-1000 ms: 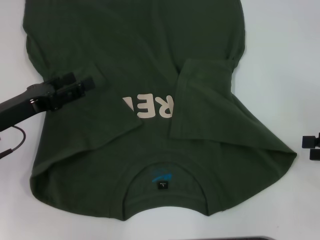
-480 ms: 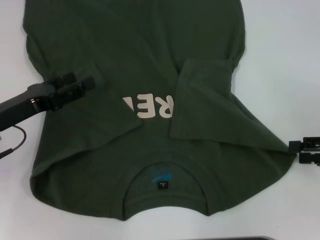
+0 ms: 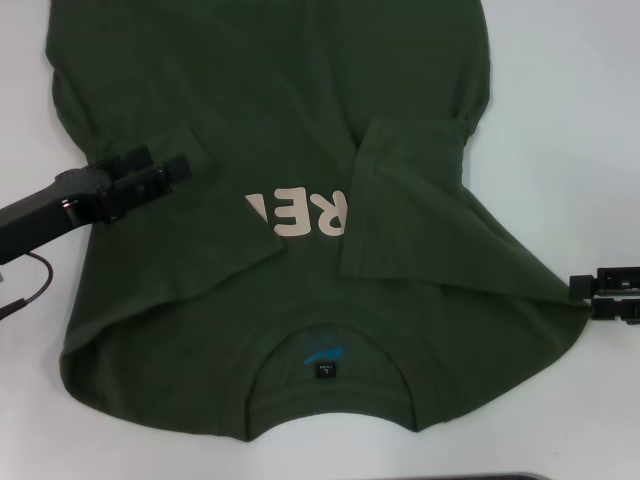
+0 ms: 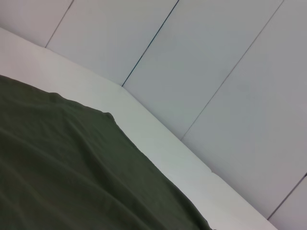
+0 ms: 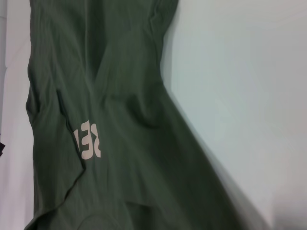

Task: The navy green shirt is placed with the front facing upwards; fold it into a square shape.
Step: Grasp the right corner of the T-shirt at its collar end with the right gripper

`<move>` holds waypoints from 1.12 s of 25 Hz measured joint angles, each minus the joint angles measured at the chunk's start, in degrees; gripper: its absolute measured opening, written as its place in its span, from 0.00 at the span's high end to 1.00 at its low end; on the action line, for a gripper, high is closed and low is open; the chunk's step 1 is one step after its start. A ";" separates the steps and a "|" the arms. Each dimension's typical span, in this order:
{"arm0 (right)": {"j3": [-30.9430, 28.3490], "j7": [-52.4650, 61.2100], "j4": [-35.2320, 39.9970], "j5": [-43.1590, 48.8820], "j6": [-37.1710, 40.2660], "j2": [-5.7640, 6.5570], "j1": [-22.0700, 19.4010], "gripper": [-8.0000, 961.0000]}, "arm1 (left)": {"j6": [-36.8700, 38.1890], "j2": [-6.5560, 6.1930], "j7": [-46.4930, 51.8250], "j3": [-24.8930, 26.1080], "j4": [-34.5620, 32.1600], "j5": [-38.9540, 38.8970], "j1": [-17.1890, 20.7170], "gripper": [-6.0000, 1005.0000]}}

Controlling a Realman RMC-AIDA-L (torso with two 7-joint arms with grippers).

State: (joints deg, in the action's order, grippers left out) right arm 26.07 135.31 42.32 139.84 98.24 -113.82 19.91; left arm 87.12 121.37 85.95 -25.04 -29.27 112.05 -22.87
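Cream letters "RE" read upside down on the navy green shirt (image 3: 300, 120); its collar tag is illegible.

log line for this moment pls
shirt: both sleeves folded in | left gripper: over left sleeve | right gripper: at right shoulder edge

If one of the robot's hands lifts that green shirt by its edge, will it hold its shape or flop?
Probably flop: the navy green shirt lies in soft wrinkles, both sleeves already folded inward. It looks thin, so likely light. Lifted at the shoulder beside the right hand, the rest would likely sag and drag along the table.
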 joint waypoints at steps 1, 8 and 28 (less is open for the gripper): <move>0.05 0.00 -0.02 0.00 -0.03 -0.10 0.14 0.22 | -0.02 0.00 0.00 0.00 0.00 0.00 0.06 0.12; 1.16 0.14 -0.56 0.01 -0.43 -0.60 0.85 0.22 | -0.27 -0.01 -0.07 0.00 0.00 0.00 0.11 0.12; 2.75 0.01 -0.84 0.09 -0.57 -1.13 1.61 0.39 | -0.65 -0.14 -0.09 0.00 0.00 0.00 0.11 0.12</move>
State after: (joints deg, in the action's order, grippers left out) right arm 28.82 135.32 41.48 139.92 97.67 -114.95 21.52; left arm 86.48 121.24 85.86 -25.05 -29.27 112.05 -22.76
